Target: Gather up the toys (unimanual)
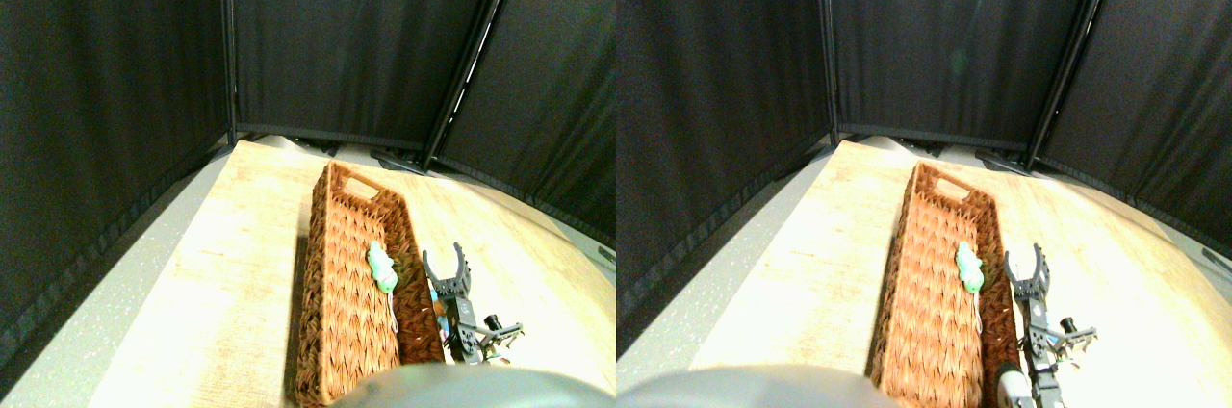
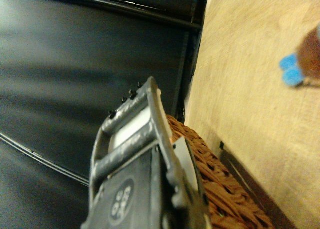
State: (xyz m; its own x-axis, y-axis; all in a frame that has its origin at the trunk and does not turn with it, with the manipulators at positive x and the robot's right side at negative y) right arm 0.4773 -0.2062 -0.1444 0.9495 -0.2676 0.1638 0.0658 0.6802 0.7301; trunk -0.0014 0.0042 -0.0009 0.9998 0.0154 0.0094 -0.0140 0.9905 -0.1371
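long brown wicker basket (image 1: 351, 293) lies lengthwise on the pale wood tabletop (image 1: 241, 264), cut-out handle at its far end, black curtain panels (image 1: 356, 33) on poles behind and to both sides; one green plush toy (image 1: 381, 267) is inside the basket, lying on the woven floor close against the right-hand wall about halfway along, its white cord (image 1: 393, 310) trailing toward the near end; right gripper (image 1: 448, 268) sits just outside the basket's right wall, near the green toy but with the wall between them, two dark fingers spread apart in a V and pointing away from the robot, nothing between them, so jaws read as wide and empty; grey-black arm links and a small bracket run back from it toward the lower right; a bit of blue (image 1: 435, 297) shows right beside the arm against the basket wall, too small to tell what it is; wrist view is turned and mostly filled by the dark open jaw frame (image 2: 135, 139) with the curtain behind it, a strip of the basket rim (image 2: 220, 189) just beside the jaw, and out on the tabletop (image 2: 250, 89) a blurred blue and brown toy (image 2: 300, 64) at the picture's edge, well apart from the jaw, partly cut off
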